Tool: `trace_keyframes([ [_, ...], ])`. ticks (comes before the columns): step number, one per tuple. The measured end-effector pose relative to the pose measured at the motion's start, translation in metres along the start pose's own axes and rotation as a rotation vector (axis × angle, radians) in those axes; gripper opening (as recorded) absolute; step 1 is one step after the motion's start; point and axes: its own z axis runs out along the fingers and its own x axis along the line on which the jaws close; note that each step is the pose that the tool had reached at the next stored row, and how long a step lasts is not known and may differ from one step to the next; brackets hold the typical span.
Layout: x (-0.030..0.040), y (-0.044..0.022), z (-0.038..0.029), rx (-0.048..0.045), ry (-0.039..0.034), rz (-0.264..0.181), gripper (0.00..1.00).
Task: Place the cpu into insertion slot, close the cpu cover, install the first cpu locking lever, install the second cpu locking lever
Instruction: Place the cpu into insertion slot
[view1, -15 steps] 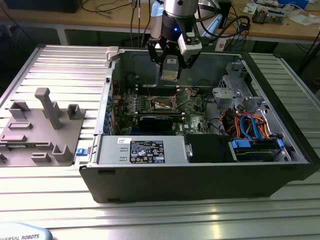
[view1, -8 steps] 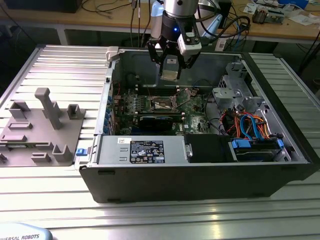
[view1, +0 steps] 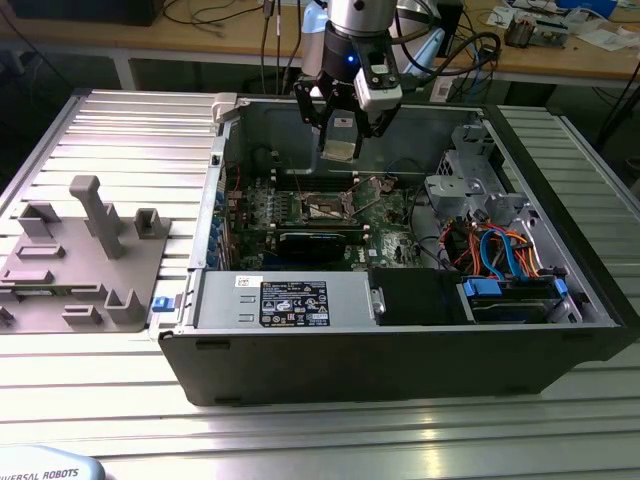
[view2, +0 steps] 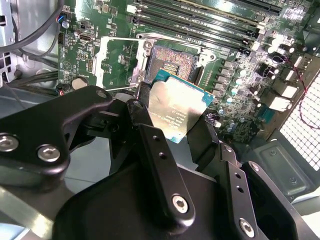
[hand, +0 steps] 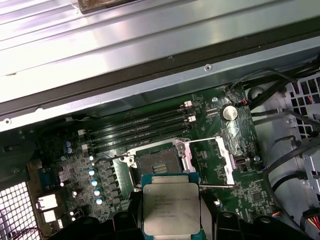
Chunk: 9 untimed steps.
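My gripper (view1: 341, 148) hangs inside the open computer case (view1: 400, 370), above the motherboard, shut on the cpu (view1: 341, 150). In both wrist views the cpu (view2: 177, 111) (hand: 170, 207) is a flat square chip with a silvery top, pinched at two opposite edges by the black fingers (view2: 150, 135). Just beyond it lies the open insertion slot (hand: 159, 169) (view2: 172, 61) (view1: 328, 208), with bare contacts showing. The cpu cover (hand: 223, 156) (view2: 116, 59) is swung open to one side of the slot. Thin wire locking levers (hand: 216, 186) stand raised beside the cover.
Memory slots (hand: 145, 125) run along one side of the socket. A boxy power supply (view1: 285, 300) sits at the case's near wall, and a drive cage with orange and blue cables (view1: 500, 255) fills the exterior view's right. A grey fixture plate (view1: 80, 265) lies outside the case.
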Motion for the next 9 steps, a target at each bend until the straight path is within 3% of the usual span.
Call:
trace_keyframes([
  [9,0.0,0.0,0.0001,-0.001,-0.0005,0.058,0.55],
])
